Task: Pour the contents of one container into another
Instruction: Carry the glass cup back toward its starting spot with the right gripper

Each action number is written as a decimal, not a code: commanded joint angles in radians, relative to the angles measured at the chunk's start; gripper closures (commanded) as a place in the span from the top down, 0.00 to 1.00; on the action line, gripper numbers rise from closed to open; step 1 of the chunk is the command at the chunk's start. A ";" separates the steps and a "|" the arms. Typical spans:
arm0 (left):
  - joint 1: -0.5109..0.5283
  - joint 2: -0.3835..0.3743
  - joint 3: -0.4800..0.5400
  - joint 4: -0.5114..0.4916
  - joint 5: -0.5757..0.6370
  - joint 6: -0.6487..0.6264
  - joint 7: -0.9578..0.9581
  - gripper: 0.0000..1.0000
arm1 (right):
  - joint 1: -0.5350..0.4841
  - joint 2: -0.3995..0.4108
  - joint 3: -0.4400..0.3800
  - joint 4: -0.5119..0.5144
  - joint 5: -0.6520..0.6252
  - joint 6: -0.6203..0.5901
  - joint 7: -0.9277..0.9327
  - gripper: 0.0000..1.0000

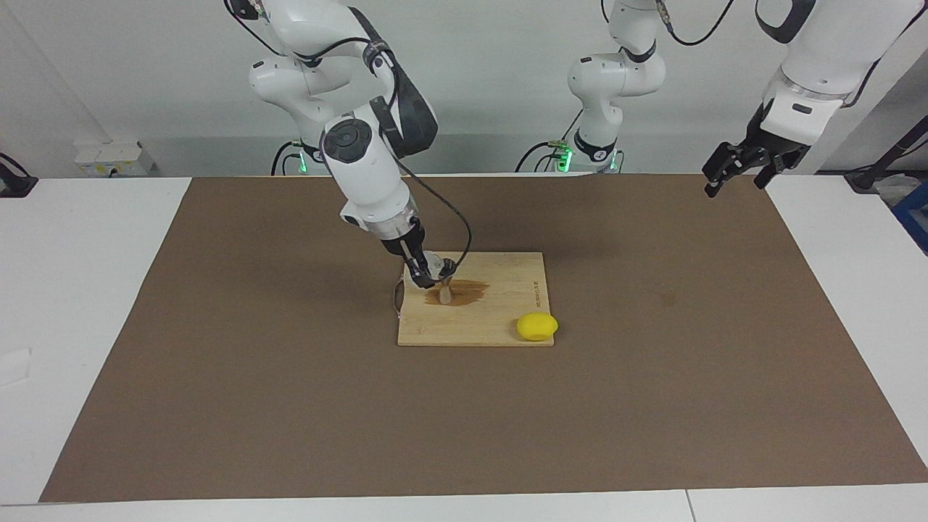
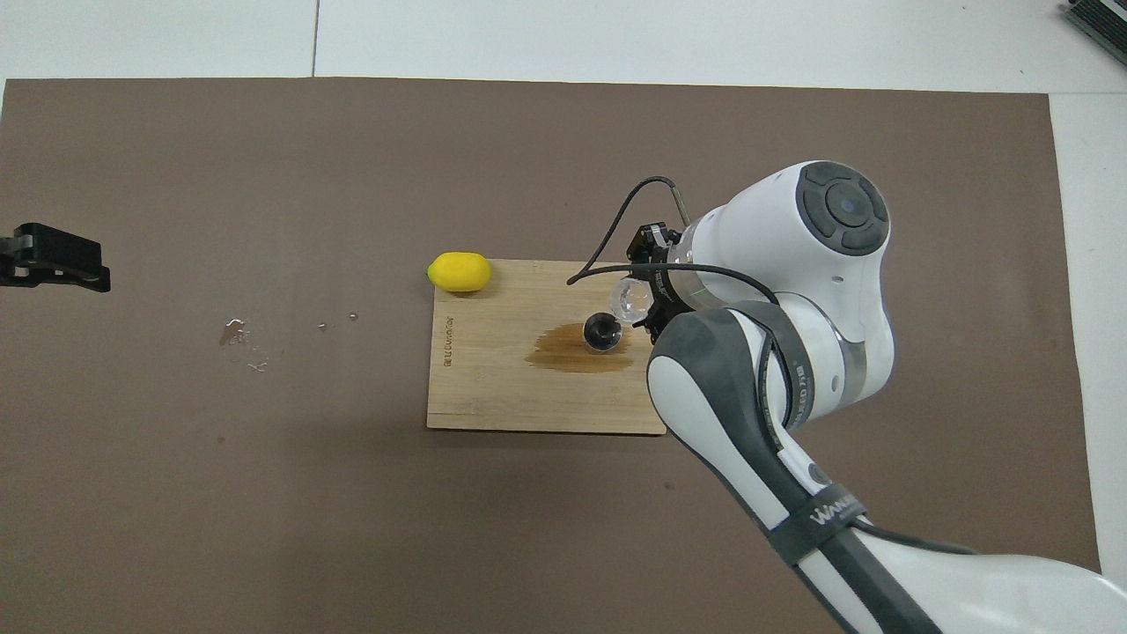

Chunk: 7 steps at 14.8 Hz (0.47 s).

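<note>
I am holding the glass (image 1: 435, 262), tipped, clamped in my right gripper (image 1: 429, 273) over the jigger (image 1: 444, 290) standing on the wet cutting board (image 1: 500, 319). My left gripper (image 1: 739, 170) is waiting, fingers apart, above the mat's left-arm end. A lemon (image 1: 537, 326) is lying at the board's corner.

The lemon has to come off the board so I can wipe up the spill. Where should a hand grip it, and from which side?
Grip the lemon across its narrow middle, from straight above. It lies on its side at the cutting board's corner, long axis along the edge, nothing over it. The idle left hand looks the freer choice.
</note>
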 commanded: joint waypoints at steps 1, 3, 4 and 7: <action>0.005 -0.023 -0.003 -0.025 0.016 -0.011 0.012 1.00 | -0.065 -0.008 0.010 -0.029 0.126 -0.017 -0.087 0.05; 0.005 -0.023 -0.003 -0.025 0.016 -0.011 0.012 1.00 | -0.114 -0.010 0.008 -0.064 0.227 -0.018 -0.113 0.04; 0.005 -0.023 -0.003 -0.025 0.016 -0.011 0.012 1.00 | -0.141 -0.011 0.010 -0.078 0.267 -0.020 -0.130 0.04; 0.004 -0.023 -0.003 -0.025 0.016 -0.011 0.012 1.00 | -0.232 -0.010 0.010 -0.121 0.354 -0.026 -0.229 0.04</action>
